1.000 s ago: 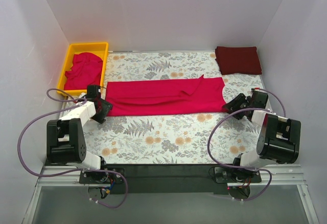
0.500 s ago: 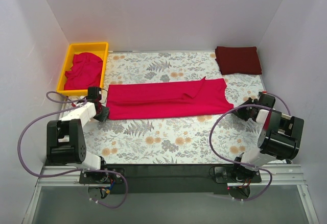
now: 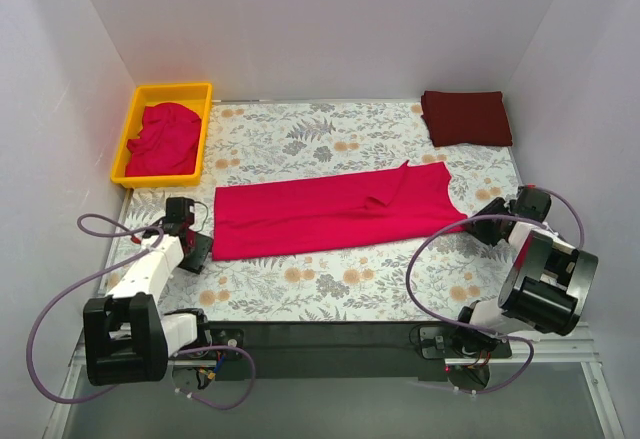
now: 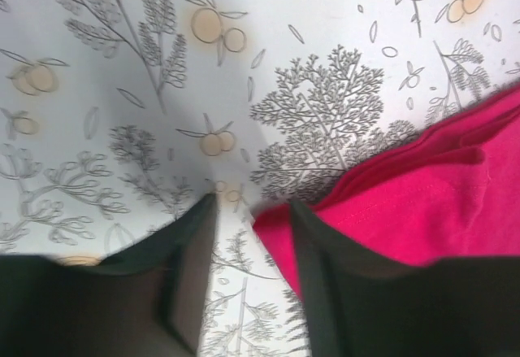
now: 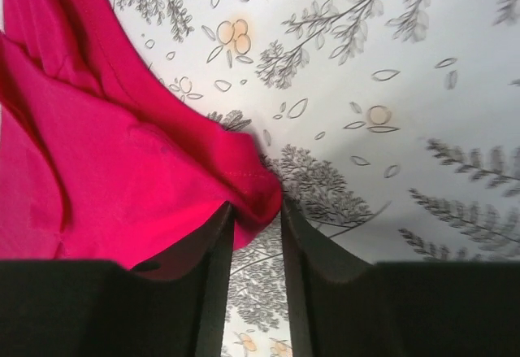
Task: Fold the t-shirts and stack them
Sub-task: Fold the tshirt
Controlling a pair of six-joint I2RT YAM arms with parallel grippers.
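- Top view: a long crimson t-shirt, folded into a strip, lies flat across the middle of the floral table cover.
- A second, crumpled crimson t-shirt fills the yellow tray at upper left. A folded maroon t-shirt lies at upper right.
- The left gripper sits low at the strip's lower-left corner. The right gripper sits at its right end.
- Left wrist view: the two dark fingers stand apart, with bare table cover showing in the gap. The strip's corner pokes in against the inner edge of the right-hand finger, and the rest of the cloth spreads to the right of the frame. Nothing is pinched.
- Right wrist view: the fingers stand a narrow gap apart. The hemmed corner of the strip lies across the gap at the tips, with table cover visible below it. The cloth is not clamped. It runs up into the upper left of the frame.
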